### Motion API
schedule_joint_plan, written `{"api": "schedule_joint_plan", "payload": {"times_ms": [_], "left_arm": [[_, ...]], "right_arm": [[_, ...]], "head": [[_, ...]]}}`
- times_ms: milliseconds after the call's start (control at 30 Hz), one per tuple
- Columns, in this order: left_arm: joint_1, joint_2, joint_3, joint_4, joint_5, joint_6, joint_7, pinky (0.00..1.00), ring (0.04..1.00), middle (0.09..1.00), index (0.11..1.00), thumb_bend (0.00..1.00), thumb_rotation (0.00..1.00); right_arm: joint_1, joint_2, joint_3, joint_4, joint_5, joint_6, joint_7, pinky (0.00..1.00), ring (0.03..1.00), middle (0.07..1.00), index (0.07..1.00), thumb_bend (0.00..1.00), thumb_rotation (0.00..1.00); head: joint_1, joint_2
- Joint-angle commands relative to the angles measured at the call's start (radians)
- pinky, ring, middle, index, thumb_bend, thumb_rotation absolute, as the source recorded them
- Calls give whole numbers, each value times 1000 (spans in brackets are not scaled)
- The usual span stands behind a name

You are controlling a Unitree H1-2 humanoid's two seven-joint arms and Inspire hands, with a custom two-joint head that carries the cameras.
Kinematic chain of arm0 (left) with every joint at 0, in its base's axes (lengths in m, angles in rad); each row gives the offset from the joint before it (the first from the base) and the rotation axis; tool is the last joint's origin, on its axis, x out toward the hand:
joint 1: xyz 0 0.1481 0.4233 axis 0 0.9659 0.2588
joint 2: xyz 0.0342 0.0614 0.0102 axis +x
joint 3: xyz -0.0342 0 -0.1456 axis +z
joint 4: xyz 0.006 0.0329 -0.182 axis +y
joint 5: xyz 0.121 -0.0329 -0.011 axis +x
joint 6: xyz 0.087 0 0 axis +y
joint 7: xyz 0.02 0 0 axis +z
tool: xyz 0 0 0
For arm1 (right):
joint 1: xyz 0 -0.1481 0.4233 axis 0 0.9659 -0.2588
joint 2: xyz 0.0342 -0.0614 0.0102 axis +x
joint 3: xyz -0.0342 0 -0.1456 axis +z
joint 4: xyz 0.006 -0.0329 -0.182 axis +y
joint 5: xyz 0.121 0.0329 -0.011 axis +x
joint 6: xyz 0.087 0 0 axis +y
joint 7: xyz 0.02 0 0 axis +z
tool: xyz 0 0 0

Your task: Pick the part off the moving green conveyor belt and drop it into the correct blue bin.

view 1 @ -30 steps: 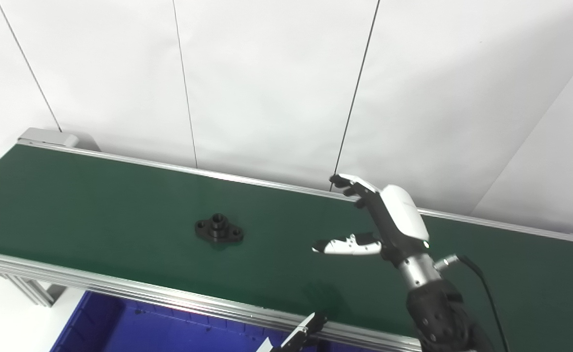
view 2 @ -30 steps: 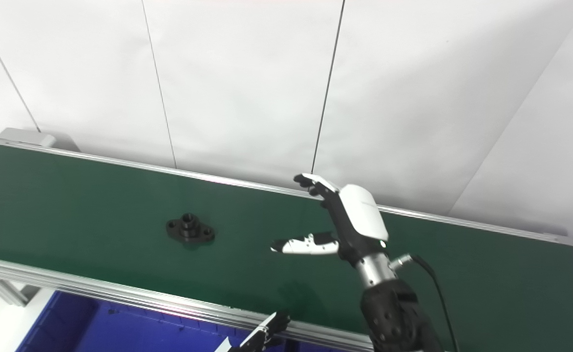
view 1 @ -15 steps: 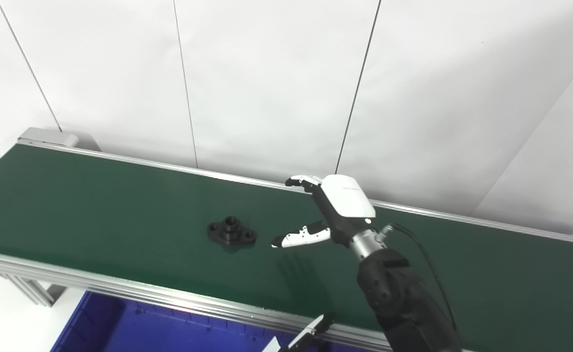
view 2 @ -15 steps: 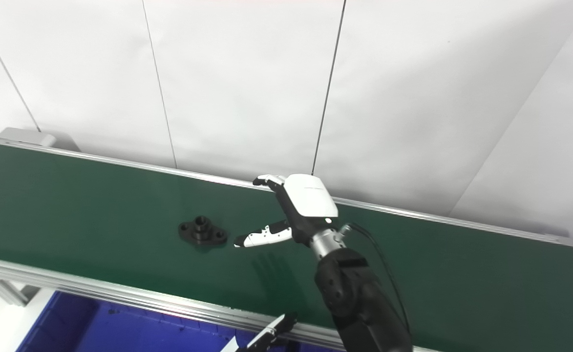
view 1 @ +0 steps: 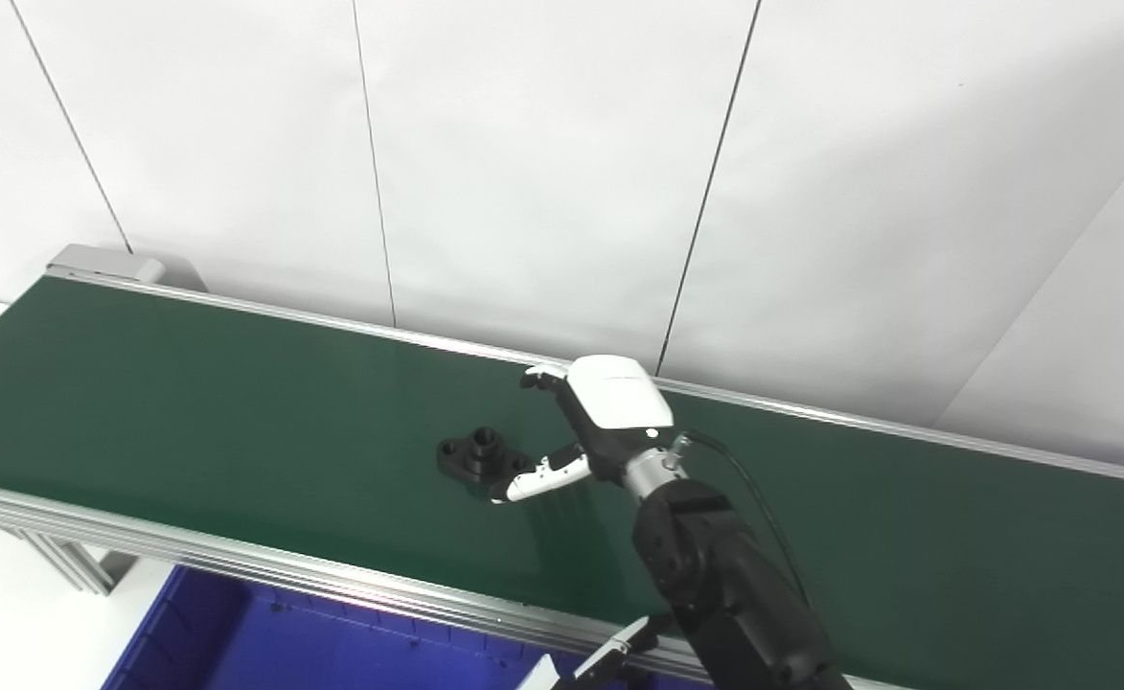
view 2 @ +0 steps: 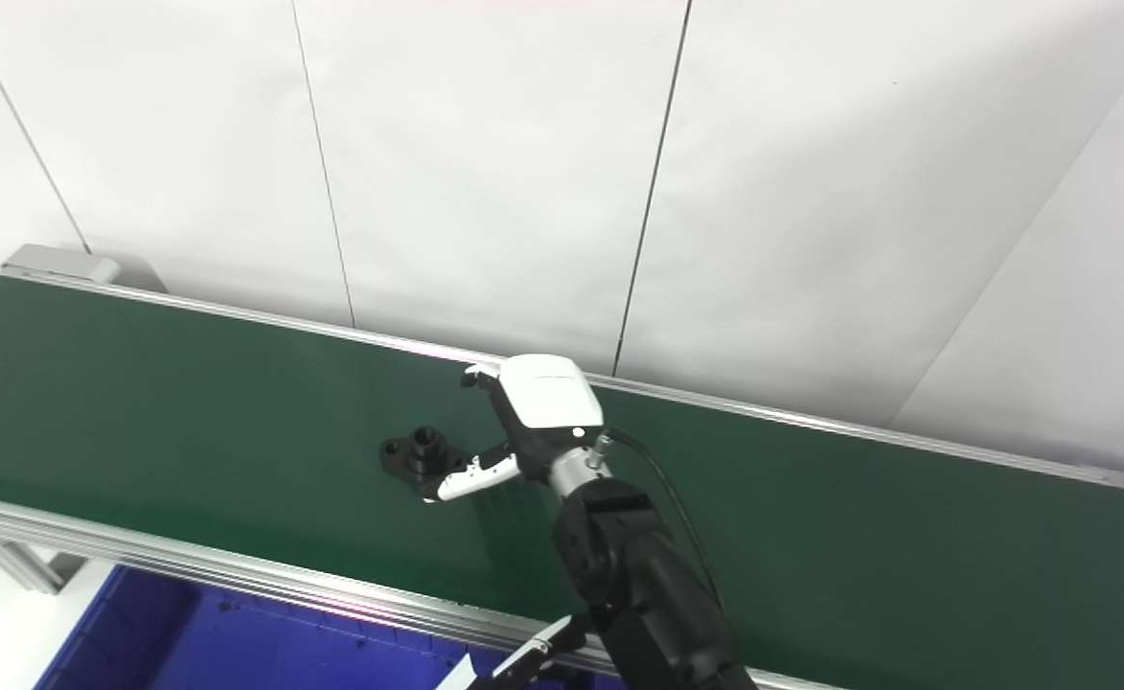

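A black flanged part with a raised centre hub lies flat on the green conveyor belt, near its middle. My right hand reaches in from the lower right and hovers just right of the part. It is open: the thumb points left along the part's near right end, and the fingers curl behind it, above the belt. Whether the thumb touches the part I cannot tell. Only a fingertip of my left hand shows at the bottom edge, in front of the belt's near rail.
A blue bin sits below the belt's near aluminium rail. White wall panels stand right behind the far rail. A grey end housing caps the belt at far left.
The right hand has swept left and lowered toward the part. The part has ridden rightward on the belt, so the gap between them has closed. The view has shifted slightly.
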Motion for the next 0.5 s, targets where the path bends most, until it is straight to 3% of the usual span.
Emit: {"api": "schedule_joint_plan", "payload": {"times_ms": [0,467], "left_arm": [[20,-102,-66,-28,7,-31,7,822,929,957,941,886,798],[50,-129,-88,-75,50,1,15,798,923,958,944,904,818]], "right_arm": [[-58,12,6,4,-10,14,-31,515,686,784,784,1000,567],[-98,17,64,114,-15,18,-27,507,664,767,790,1000,568]], "head": [[7,-2],[39,13]]}}
